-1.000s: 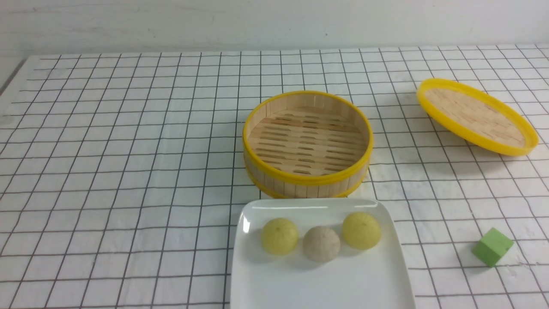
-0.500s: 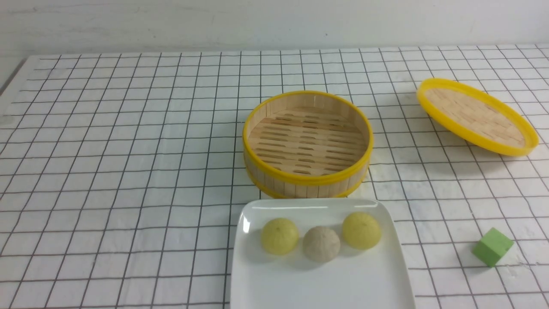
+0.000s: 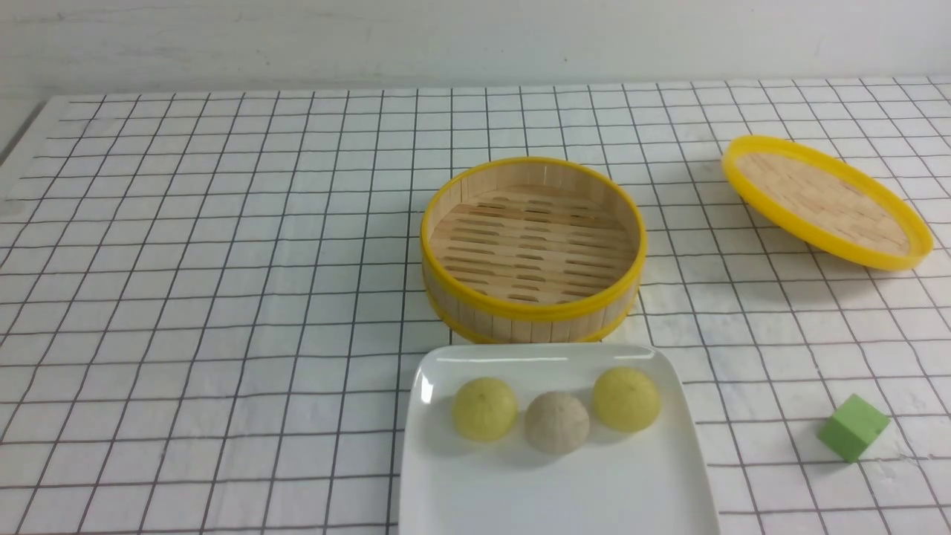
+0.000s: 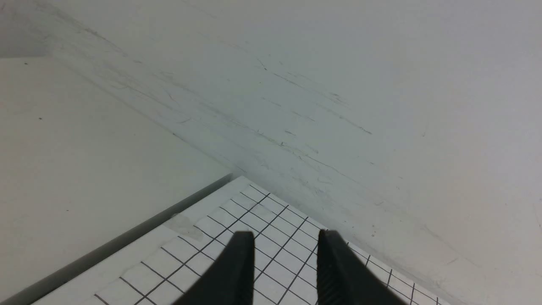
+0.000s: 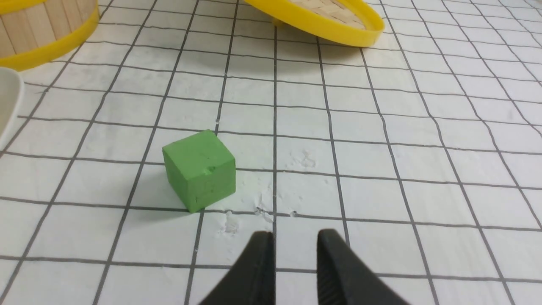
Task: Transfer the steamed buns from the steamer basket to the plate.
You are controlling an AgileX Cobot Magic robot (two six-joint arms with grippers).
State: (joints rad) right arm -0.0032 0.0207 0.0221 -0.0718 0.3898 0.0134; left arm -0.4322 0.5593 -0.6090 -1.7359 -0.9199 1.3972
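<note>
Buns (image 3: 556, 421) beside empty basket (image 3: 532, 306)

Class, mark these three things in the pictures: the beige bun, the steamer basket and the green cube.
beige bun (image 3: 557, 422), front view, middle of its dome.
steamer basket (image 3: 532, 310), front view, near yellow rim.
green cube (image 5: 199, 168), right wrist view, edge between its two near faces.
</note>
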